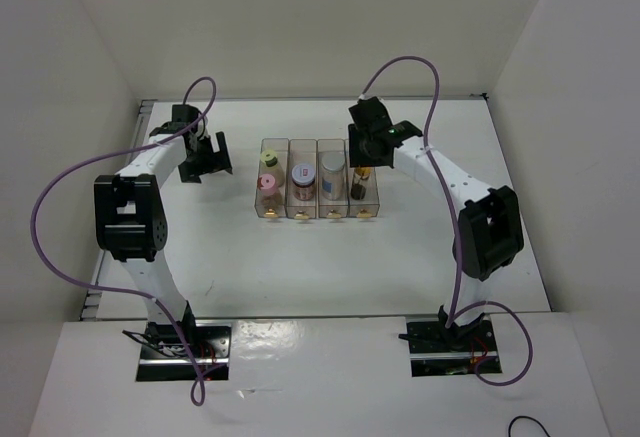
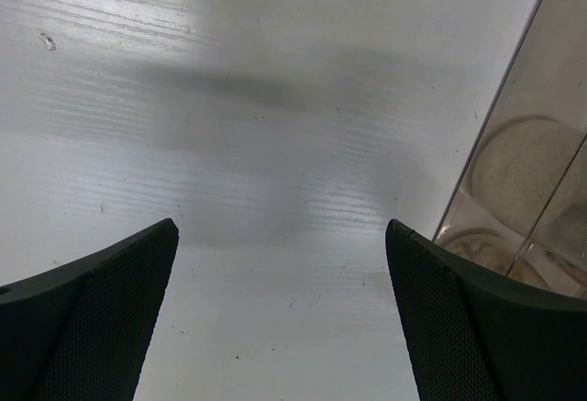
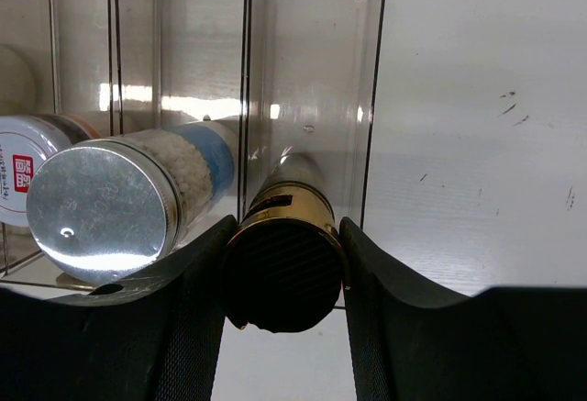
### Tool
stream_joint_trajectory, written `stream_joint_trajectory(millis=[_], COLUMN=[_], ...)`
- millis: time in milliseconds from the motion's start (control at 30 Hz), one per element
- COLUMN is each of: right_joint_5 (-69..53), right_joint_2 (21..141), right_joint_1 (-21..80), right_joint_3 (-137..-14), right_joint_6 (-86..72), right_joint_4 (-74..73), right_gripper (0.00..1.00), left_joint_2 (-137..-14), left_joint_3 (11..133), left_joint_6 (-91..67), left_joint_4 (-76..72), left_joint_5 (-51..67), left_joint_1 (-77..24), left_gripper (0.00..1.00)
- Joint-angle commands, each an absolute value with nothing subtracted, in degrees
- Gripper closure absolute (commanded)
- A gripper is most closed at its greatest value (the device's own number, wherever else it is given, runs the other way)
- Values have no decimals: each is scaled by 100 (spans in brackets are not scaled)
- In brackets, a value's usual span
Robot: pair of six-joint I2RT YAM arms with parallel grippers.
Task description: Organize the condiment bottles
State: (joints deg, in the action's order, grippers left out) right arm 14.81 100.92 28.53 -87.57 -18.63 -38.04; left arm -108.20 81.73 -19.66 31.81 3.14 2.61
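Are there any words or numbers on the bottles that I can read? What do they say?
Nothing here can be read as words.
White lid: red printed marks, blurred and cut off at the picture's edge, so they are unreadable.
Silver cap: faint stamped marks, too faint to read.
Black-capped amber bottle: no writing shows.
Top view: any printing on the lids is too small to read.

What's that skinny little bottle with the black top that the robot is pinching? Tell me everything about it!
The slim amber bottle with a ribbed black cap has a shiny gold collar below the cap and a narrow dark body. It stands cap-up in the rightmost compartment of the clear plastic rack. The right gripper is shut on its cap, a black finger on each side. Its base is hidden.
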Motion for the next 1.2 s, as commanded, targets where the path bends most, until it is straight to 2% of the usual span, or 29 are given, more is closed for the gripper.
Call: stream_joint_trajectory(millis=[0, 267, 367, 433, 500, 567, 667, 733, 900, 1167], right_joint_5=[1731, 1802, 1802, 1802, 1802, 1802, 1740, 1740, 1740, 1670], right_joint_2=[10055, 10107, 10107, 10107, 10107, 10107, 10107, 10107, 9968, 9335], right_joint_1=[2936, 2936, 2936, 2936, 2936, 2936, 2936, 2936, 2936, 2936], right_joint_3=[-8719, -8666, -8666, -8613, -8613, -8613, -8665, -8788, -9114, -10299], right_joint_6=[-1995, -1942, -1942, -1942, -1942, -1942, -1942, -1942, -1995, -1890], right_joint_4=[-3401, -3401, -3401, -3401, -3401, -3401, -3532, -3603, -3936, -4148], right_gripper=[73, 70, 59, 57, 47, 43, 26, 20, 12, 1], left_joint_2=[-10556, -10556, -10556, -10556, -10503, -10503, -10503, -10450, -10397, -10047], left_joint_3=[8139, 8139, 8139, 8139, 8139, 8139, 8086, 8086, 8024, 8077], left_joint_6=[-1907, -1907, -1907, -1907, -1907, -1907, -1907, -1907, -1907, -1854], left_joint_4=[3146, 3199, 3199, 3199, 3199, 3199, 3199, 3199, 3146, 3208], left_joint_5=[448, 448, 448, 448, 448, 448, 500, 501, 554, 606], left_joint_1=[299, 299, 299, 299, 299, 299, 299, 299, 299, 299], left_gripper=[0, 0, 0, 0, 0, 0, 0, 0, 0, 0])
